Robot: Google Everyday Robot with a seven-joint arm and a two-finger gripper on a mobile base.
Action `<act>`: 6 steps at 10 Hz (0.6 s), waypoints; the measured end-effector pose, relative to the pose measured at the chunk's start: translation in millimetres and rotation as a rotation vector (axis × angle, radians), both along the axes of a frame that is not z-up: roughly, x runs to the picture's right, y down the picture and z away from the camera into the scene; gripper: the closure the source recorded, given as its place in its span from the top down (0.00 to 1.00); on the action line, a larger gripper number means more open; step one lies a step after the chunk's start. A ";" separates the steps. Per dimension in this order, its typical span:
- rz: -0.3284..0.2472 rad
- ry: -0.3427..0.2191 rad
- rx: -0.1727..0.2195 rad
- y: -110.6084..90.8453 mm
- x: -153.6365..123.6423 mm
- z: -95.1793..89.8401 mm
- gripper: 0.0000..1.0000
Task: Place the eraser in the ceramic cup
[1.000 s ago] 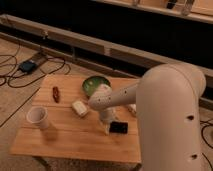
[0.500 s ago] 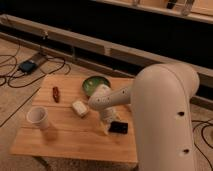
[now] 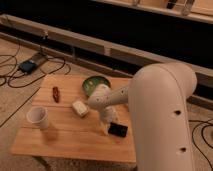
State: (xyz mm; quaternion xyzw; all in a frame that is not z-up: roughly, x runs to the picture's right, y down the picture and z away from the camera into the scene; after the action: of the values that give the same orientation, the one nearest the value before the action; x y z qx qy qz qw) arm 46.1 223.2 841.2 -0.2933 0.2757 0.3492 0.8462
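The eraser (image 3: 118,130), a small flat black slab, lies on the wooden table (image 3: 65,140) right of the middle, near the front. My gripper (image 3: 107,121) hangs at the end of the white arm (image 3: 160,115), low over the table and right beside the eraser's left end. The ceramic cup (image 3: 38,118), plain white and handleless, stands upright at the table's left side, well away from the gripper.
A whitish square block (image 3: 79,108) lies just left of the gripper. A green bowl (image 3: 95,84) sits at the table's back edge. A small red item (image 3: 56,93) lies at back left. Cables and a box (image 3: 28,65) lie on the floor at left.
The arm's big upper link has shifted slightly leftward in view. The gripper stays beside the eraser, which has turned slightly, and the cup and block have not moved.
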 end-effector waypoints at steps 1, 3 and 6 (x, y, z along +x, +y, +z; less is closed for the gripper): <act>0.020 -0.005 0.016 -9.1 -3.4 -2.8 0.14; 0.053 -0.014 0.031 -23.3 -13.4 -15.0 0.14; 0.086 -0.066 0.065 -48.2 -50.5 -36.3 0.14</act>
State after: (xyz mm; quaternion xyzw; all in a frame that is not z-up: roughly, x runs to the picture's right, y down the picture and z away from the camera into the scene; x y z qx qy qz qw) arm -4.4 175.0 804.9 -0.2885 0.2235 0.3841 0.8481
